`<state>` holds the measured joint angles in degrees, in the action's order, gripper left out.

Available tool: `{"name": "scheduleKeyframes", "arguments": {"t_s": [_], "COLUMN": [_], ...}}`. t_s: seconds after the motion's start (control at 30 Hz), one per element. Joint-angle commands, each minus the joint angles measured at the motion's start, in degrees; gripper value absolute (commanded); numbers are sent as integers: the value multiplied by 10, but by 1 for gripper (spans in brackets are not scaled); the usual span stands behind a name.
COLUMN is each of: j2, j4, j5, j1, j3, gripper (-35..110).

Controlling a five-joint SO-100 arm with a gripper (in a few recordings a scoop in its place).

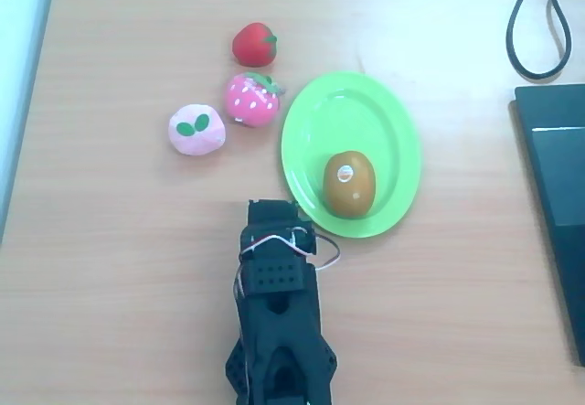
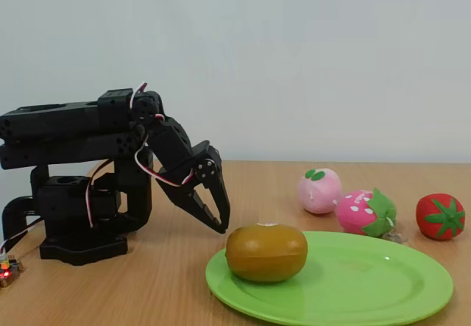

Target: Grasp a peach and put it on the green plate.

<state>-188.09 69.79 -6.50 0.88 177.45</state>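
Likely light and squashy, the peach (image 1: 196,130) wants a pinch across its round middle, while the claw (image 2: 213,219) hangs closed, holding nothing.

Matte black arm (image 2: 88,142) with boxy segments, red-and-white wires (image 2: 143,160).

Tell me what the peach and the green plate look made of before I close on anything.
Peach: looks like soft plush or foam, matte pale pink with no glare and a slightly squashed outline. Green plate: likely hard plastic, smooth and uniformly lime, with a faint sheen along its raised rim. Both are guesses from looks alone.
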Motion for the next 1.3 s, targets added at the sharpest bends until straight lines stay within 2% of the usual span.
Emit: {"name": "scheduleKeyframes", "arguments": {"t_s": [0.0, 0.67, 0.97, 1.27], "j2": [-8, -8, 47, 171], "j4": [11, -1, -1, -1], "j5": [31, 67, 79, 79], "j1": [45, 40, 47, 66], "j3": [2, -18, -139, -360], "gripper": [-8, -8, -8, -8]}}
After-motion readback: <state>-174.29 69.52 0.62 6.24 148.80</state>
